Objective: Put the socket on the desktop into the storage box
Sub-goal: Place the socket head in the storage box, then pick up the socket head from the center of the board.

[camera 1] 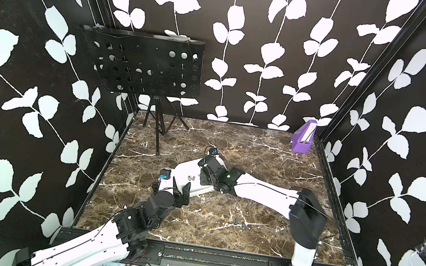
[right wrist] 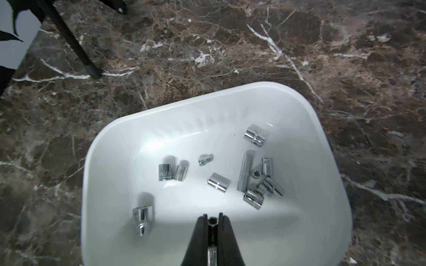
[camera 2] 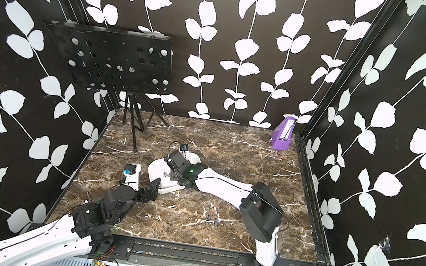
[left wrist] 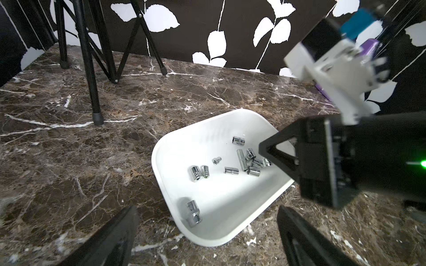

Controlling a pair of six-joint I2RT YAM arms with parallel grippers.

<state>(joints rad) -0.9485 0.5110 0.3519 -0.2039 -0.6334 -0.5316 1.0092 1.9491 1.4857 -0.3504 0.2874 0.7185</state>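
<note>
Right claw point(right wrist: 212, 215) tight on a slim socket point(right wrist: 211, 230) above the storage box point(right wrist: 138, 142); left claw point(left wrist: 206, 211) wide open.

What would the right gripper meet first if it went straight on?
Probably the bare floor of the storage box, as the right gripper, shut on a socket, points into it; depth unclear.

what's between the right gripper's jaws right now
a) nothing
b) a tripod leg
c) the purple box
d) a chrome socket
d: in the right wrist view the right gripper is pinched shut on a socket above the storage box.
</note>
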